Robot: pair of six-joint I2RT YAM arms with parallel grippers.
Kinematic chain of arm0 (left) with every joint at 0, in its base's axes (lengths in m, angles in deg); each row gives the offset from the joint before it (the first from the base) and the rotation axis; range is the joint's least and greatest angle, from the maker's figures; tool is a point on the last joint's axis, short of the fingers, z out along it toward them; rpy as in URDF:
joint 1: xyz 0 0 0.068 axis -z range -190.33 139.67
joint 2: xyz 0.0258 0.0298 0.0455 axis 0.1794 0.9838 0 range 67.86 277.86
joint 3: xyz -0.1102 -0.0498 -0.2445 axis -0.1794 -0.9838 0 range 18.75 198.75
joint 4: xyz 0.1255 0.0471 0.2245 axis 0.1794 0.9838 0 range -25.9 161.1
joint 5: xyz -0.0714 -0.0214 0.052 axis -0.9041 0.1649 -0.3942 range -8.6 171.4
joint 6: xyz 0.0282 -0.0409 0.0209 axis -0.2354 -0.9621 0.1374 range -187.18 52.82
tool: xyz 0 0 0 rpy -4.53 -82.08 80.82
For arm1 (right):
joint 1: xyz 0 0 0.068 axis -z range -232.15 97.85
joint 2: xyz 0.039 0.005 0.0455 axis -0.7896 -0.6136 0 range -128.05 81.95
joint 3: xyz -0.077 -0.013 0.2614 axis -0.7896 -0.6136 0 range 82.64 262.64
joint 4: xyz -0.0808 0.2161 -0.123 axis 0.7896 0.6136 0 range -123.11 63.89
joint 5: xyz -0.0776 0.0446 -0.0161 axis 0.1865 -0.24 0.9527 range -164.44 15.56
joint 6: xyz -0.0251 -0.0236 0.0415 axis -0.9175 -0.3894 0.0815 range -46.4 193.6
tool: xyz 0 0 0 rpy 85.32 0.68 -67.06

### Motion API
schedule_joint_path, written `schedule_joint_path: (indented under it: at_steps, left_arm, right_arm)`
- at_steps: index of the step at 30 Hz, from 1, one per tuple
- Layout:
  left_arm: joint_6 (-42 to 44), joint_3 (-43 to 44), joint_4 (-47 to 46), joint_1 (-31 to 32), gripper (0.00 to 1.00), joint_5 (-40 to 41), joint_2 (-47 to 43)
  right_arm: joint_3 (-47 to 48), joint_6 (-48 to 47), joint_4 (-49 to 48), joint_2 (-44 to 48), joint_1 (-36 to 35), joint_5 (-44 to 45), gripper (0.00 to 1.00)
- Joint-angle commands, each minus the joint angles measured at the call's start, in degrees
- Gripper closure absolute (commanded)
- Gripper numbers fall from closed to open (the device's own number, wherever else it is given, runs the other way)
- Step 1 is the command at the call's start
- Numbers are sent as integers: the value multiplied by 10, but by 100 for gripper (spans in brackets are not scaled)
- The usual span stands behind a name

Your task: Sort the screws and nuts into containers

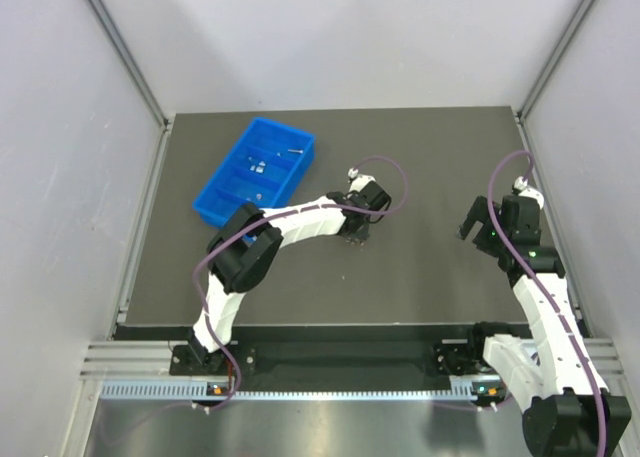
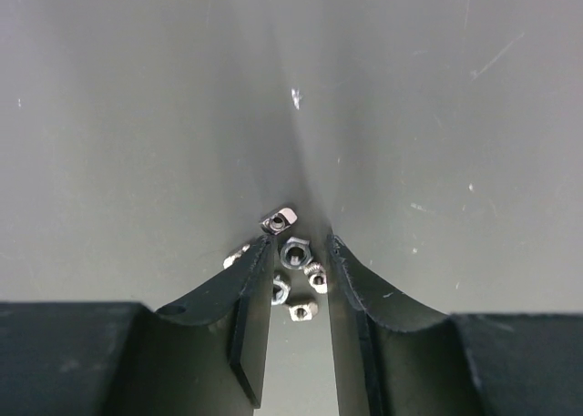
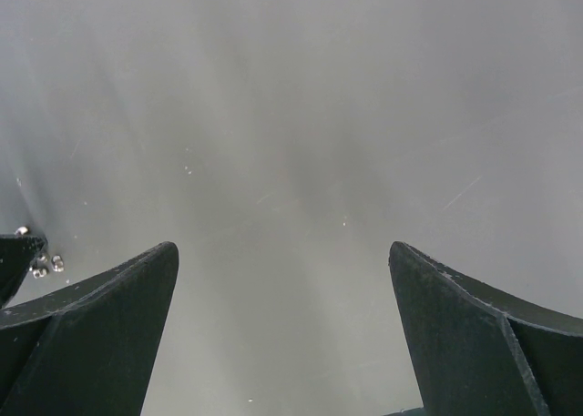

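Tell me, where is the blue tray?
In the top view, the blue tray sits at the far left of the dark table, just beyond the left arm's elbow.

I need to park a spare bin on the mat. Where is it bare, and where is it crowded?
Bare: the mat between the left hand and right hand, and the far strip right of the blue tray. Crowded: the nuts at the left hand, and the tray.
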Motion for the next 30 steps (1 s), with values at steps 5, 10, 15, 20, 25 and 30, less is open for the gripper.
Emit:
schedule_joint_path:
  at_steps: [5,10,15,20,25,30]
  left_arm:
    - [-21,17,12,-1,70,18,22]
    - [-20,14,19,-1,77,15,21]
    - [-17,5,16,-1,86,14,5]
    - [-3,11,-1,-7,89,22,-49]
    - [38,21,-31,-75,88,-5,-151]
    - [37,-17,-37,-210,88,4,-234]
  right_arm:
    - [4,-4,-15,3,-4,4,0]
    - [4,-4,-13,5,-4,4,0]
    - [3,-2,-14,6,-4,6,0]
    - [4,-2,-15,4,-5,5,0]
    - [4,-2,-14,4,-4,2,0]
    - [3,0,-17,0,-5,0,0]
